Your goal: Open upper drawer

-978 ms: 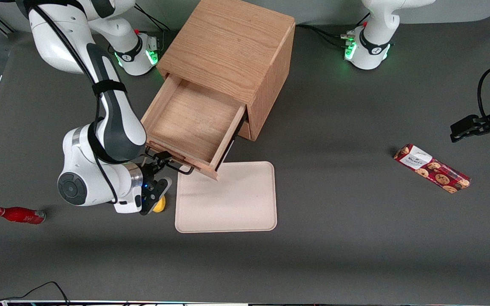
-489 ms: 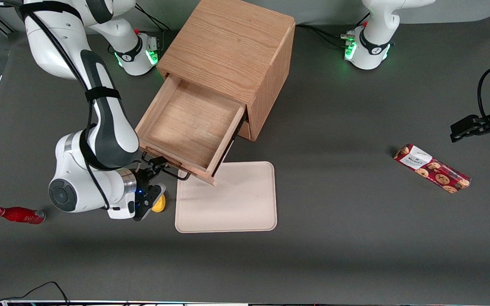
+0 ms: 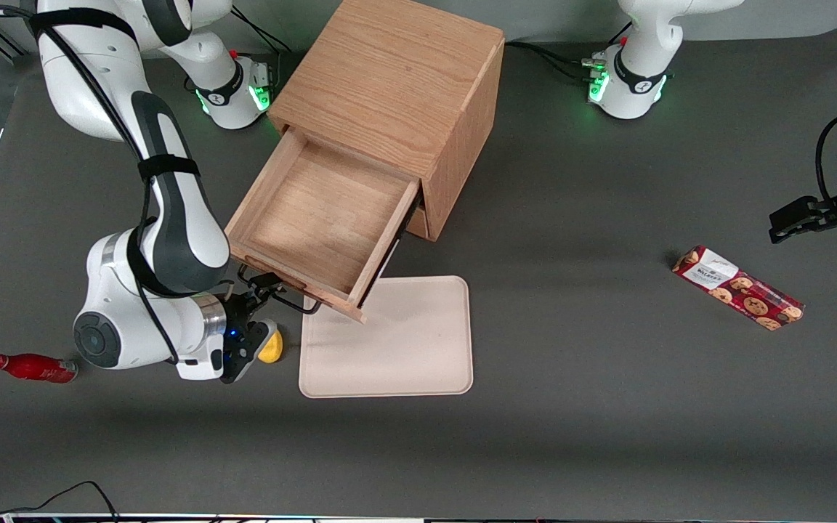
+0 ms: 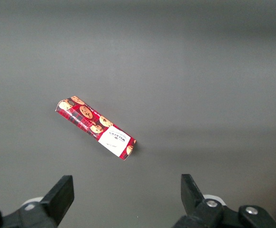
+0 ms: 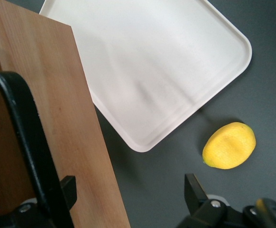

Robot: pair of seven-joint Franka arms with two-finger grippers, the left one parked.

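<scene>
Front view: my right arm is bent low over the table, its gripper [image 3: 262, 287] at the dark bar handle [image 3: 279, 291] of the upper drawer [image 3: 314, 218], fingers spread, one on either side of the bar and not clamped. The drawer stands pulled far out of the oak cabinet [image 3: 397, 80], its front overhanging a beige tray [image 3: 397, 349]. A lemon [image 3: 270, 351] lies just beside the tray, half hidden by the wrist. A red bottle [image 3: 30, 367] lies toward the working arm's end, a cookie box [image 3: 738, 288] toward the parked arm's.

The front view looks steeply down on the whole bench [image 3: 578, 407] from high up; the right wrist view hangs close above the tray [image 5: 147, 66], beside the gripper [image 3: 251, 312]. Both views share the tray and lemon [image 5: 229, 145]; the left wrist view shares the biscuit packet [image 4: 96, 128].
</scene>
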